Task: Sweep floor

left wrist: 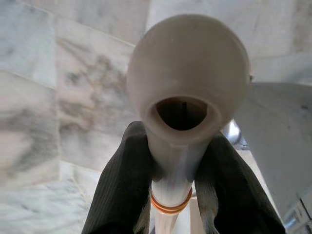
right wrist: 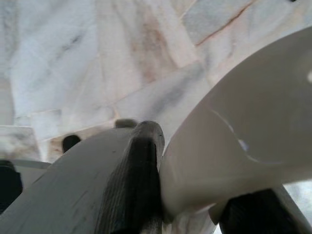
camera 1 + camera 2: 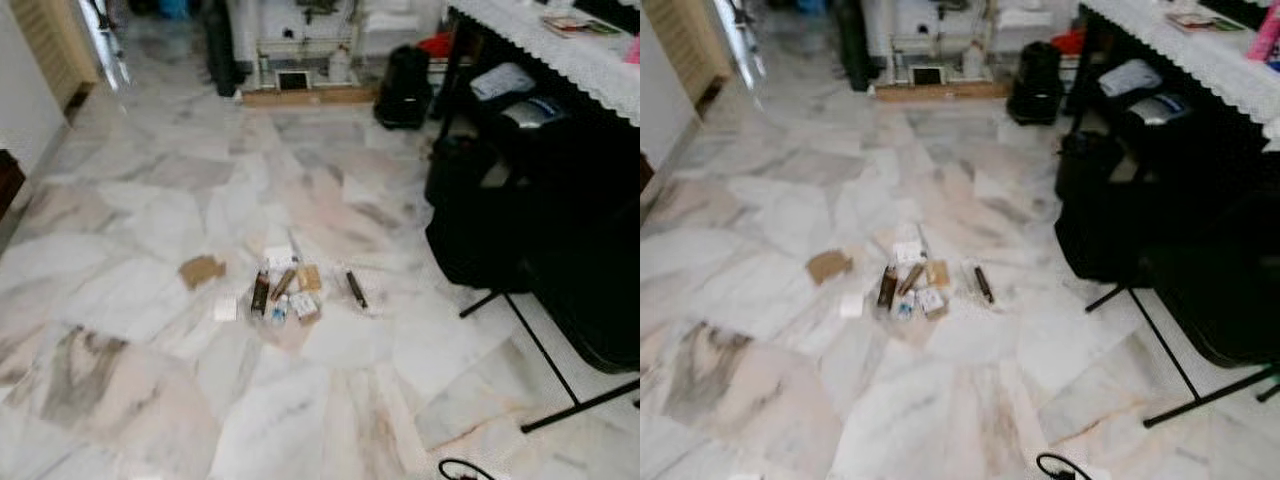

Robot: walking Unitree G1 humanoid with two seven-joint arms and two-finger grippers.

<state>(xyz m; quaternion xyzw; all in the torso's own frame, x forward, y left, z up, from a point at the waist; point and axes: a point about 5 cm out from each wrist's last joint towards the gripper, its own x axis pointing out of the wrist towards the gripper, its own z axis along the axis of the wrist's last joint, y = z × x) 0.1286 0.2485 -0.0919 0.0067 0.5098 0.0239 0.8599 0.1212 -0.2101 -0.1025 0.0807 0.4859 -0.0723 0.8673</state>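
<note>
Left eye view: the sweeping looks barely begun. A litter pile [image 3: 285,290] of wrappers, small packets and tube-like bits lies loose on the marble floor [image 3: 150,400], with a brown cardboard scrap [image 3: 201,270] just beside it and a dark pen-like stick [image 3: 356,289] on its other side — nothing gathered yet. Near the pile stands a dark folding stand [image 3: 540,350] under a lace-covered table [image 3: 560,60].

Right eye view: the same scene, with the pile lying between the cardboard scrap and the stand.

Left wrist view: the left gripper [image 1: 170,195] has its 2 fingers clamped around a pale handle [image 1: 187,83] with a hollow rounded end — presumably the broom's.

Right wrist view: the right gripper [image 2: 195,204] grips a cream handle just below its thick rounded end, likely a dustpan's, above bare floor.
</note>
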